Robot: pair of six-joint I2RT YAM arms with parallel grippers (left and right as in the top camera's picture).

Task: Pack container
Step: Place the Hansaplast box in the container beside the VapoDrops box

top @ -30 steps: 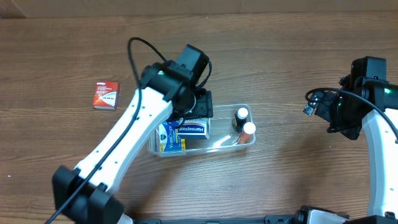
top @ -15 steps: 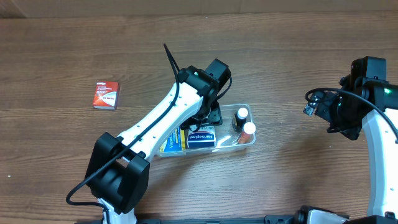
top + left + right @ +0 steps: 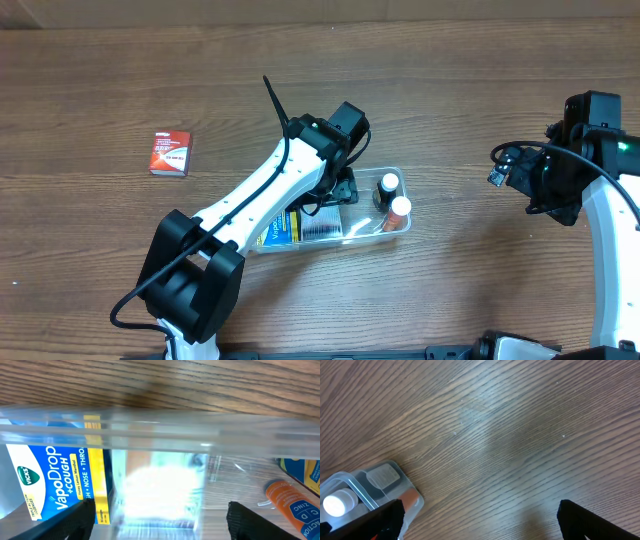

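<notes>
Overhead, clear round-cornered plastic container [image 3: 405, 228] mid-table, left gripper [image 3: 338, 188] over its 12 o'clock rim, red carton [image 3: 171, 154] at 10 o'clock; left wrist, claw released, glossy blue Vicks box [image 3: 45, 480] at 9 o'clock; right wrist, right gripper [image 3: 480, 510] splayed wide above woodgrain table [image 3: 520, 435], container at 8 o'clock.

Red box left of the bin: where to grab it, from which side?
Probably straight down from above, pinching the red box across two opposite edges, mid-length. It lies flat on the table with nothing beside it, so every edge is free.
</notes>
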